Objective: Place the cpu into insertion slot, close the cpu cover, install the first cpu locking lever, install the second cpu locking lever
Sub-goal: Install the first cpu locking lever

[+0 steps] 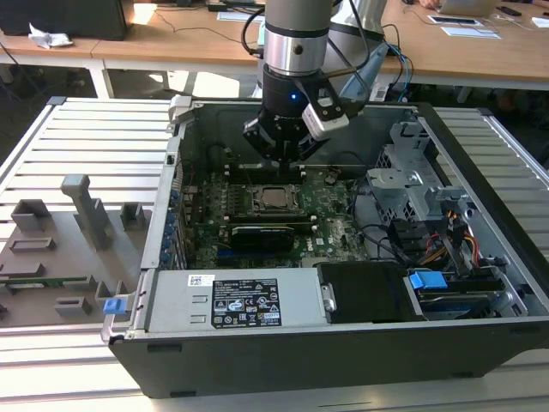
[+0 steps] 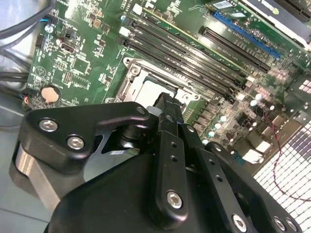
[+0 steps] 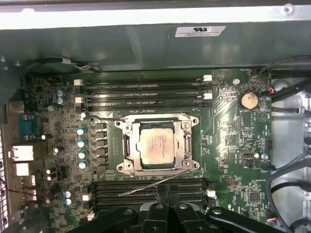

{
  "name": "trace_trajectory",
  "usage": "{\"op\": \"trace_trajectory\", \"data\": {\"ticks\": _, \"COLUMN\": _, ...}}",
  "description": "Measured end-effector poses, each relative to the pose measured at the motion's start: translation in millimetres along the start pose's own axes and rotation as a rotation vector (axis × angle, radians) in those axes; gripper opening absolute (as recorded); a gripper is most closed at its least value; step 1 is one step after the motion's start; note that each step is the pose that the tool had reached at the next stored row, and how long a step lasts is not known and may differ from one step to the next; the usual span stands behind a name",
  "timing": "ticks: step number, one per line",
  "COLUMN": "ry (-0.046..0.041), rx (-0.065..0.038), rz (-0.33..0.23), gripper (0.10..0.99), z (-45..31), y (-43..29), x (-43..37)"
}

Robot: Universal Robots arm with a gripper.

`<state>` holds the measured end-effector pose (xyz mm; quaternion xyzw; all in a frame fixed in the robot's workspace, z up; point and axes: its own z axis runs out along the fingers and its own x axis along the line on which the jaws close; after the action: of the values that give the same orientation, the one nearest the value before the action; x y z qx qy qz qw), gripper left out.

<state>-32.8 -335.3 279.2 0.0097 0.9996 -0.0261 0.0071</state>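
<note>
Sitting in insertion slot (image 3: 131,150): silver-grey cpu (image 3: 156,145) w/ cpu cover (image 3: 186,141) down; jaws pinched together.

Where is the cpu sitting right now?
In the first wrist view the cpu sits in the insertion slot, framed by the cpu cover, between two banks of long black slots.

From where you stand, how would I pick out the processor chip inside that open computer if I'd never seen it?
Look into the open black computer case at the green circuit board. Near its middle, between two banks of long black slots, sits a silver metal frame. The chip is the flat silver-grey square inside it, unlike the dark, narrow parts around.
</note>
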Motion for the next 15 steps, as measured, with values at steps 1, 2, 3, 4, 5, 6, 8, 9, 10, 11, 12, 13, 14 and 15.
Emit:
{"op": "trace_trajectory", "data": {"ticks": 1, "ry": -0.0005, "rx": 0.0, "rz": -0.009, "gripper": 0.106, "z": 0.0, "y": 0.0, "x": 0.0}}
{"op": "trace_trajectory", "data": {"ticks": 2, "ry": -0.0009, "rx": 0.0, "rz": -0.017, "gripper": 0.106, "z": 0.0, "y": 0.0, "x": 0.0}}
{"op": "trace_trajectory", "data": {"ticks": 3, "ry": -0.0015, "rx": 0.0, "rz": -0.028, "gripper": 0.106, "z": 0.0, "y": 0.0, "x": 0.0}}
{"op": "trace_trajectory", "data": {"ticks": 4, "ry": -0.002, "rx": -0.001, "rz": -0.038, "gripper": 0.106, "z": 0.0, "y": 0.0, "x": 0.0}}
{"op": "trace_trajectory", "data": {"ticks": 5, "ry": -0.0043, "rx": -0.001, "rz": -0.082, "gripper": 0.106, "z": 0.0, "y": 0.0, "x": 0.0}}
{"op": "trace_trajectory", "data": {"ticks": 6, "ry": -0.0046, "rx": -0.001, "rz": -0.089, "gripper": 0.106, "z": 0.0, "y": 0.0, "x": 0.0}}
{"op": "trace_trajectory", "data": {"ticks": 8, "ry": -0.0053, "rx": -0.002, "rz": -0.103, "gripper": 0.106, "z": 0.0, "y": 0.0, "x": 0.0}}
{"op": "trace_trajectory", "data": {"ticks": 9, "ry": -0.0057, "rx": -0.002, "rz": -0.11, "gripper": 0.106, "z": 0.0, "y": 0.0, "x": 0.0}}
{"op": "trace_trajectory", "data": {"ticks": 10, "ry": -0.0063, "rx": -0.002, "rz": -0.121, "gripper": 0.106, "z": 0.0, "y": 0.0, "x": 0.0}}
{"op": "trace_trajectory", "data": {"ticks": 11, "ry": -0.0069, "rx": -0.002, "rz": -0.133, "gripper": 0.106, "z": 0.0, "y": 0.0, "x": 0.0}}
{"op": "trace_trajectory", "data": {"ticks": 12, "ry": -0.0076, "rx": -0.002, "rz": -0.146, "gripper": 0.106, "z": 0.0, "y": 0.0, "x": 0.0}}
{"op": "trace_trajectory", "data": {"ticks": 13, "ry": -0.0079, "rx": -0.002, "rz": -0.152, "gripper": 0.106, "z": 0.0, "y": 0.0, "x": 0.0}}
{"op": "trace_trajectory", "data": {"ticks": 14, "ry": -0.0083, "rx": -0.002, "rz": -0.158, "gripper": 0.106, "z": 0.0, "y": 0.0, "x": 0.0}}
{"op": "trace_trajectory", "data": {"ticks": 15, "ry": -0.0087, "rx": -0.002, "rz": -0.166, "gripper": 0.106, "z": 0.0, "y": 0.0, "x": 0.0}}
